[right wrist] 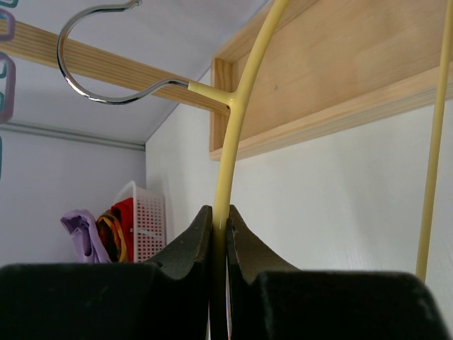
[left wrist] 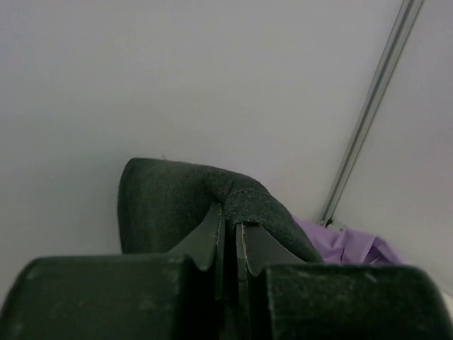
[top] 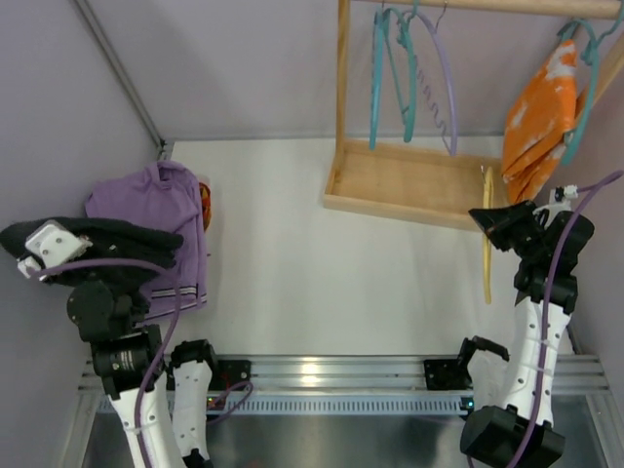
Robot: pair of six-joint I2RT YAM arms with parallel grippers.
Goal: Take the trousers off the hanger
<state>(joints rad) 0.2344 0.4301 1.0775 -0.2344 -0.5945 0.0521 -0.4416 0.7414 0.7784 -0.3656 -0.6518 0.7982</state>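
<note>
**Left side.** Your left gripper [left wrist: 228, 225] is clamped on a fold of the black soft fabric trousers [top: 102, 240]. It holds them in the air over the left edge of the white table [top: 312, 283], above the near part of the crumpled purple shirt [top: 156, 210]. In the top view the cloth's long axis runs left to right and covers the fingers. Only the left wrist view shows the jaws pinched together on fabric.

**Right side.** Your right gripper [right wrist: 219, 221] is closed on the thin yellow plastic hanger [top: 487, 255], near the right edge and just in front of the wooden rack tray [top: 390, 180]. The hanger's long axis runs far to near. The right wrist view best shows its metal hook [right wrist: 106, 101]. The hook looks free of the rail, though depth there is hard to judge.

**Relation.** The trousers lie well to the left of the hanger, with no contact, and nothing drapes the yellow loop. Judgement: the separation looks done. The left arm carries the garment, so setting it down falls to that arm.
</note>
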